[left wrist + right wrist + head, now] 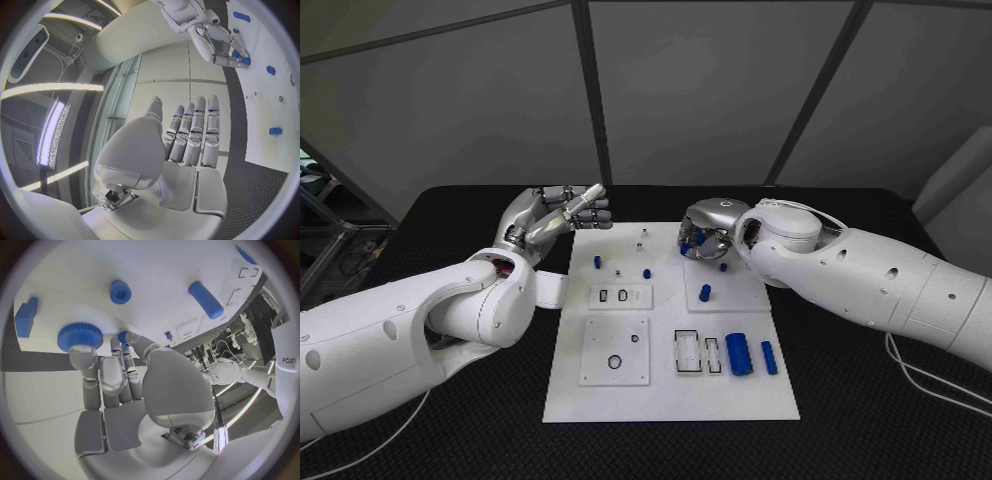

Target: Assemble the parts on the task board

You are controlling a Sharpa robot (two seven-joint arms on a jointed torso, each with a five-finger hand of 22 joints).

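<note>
Right hand [708,232] at task board [672,400] far edge

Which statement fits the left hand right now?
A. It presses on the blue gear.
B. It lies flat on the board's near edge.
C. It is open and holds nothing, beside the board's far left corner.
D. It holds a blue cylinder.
C: the left hand has its fingers straight and apart with nothing in them, beside the board's far left corner.
</note>
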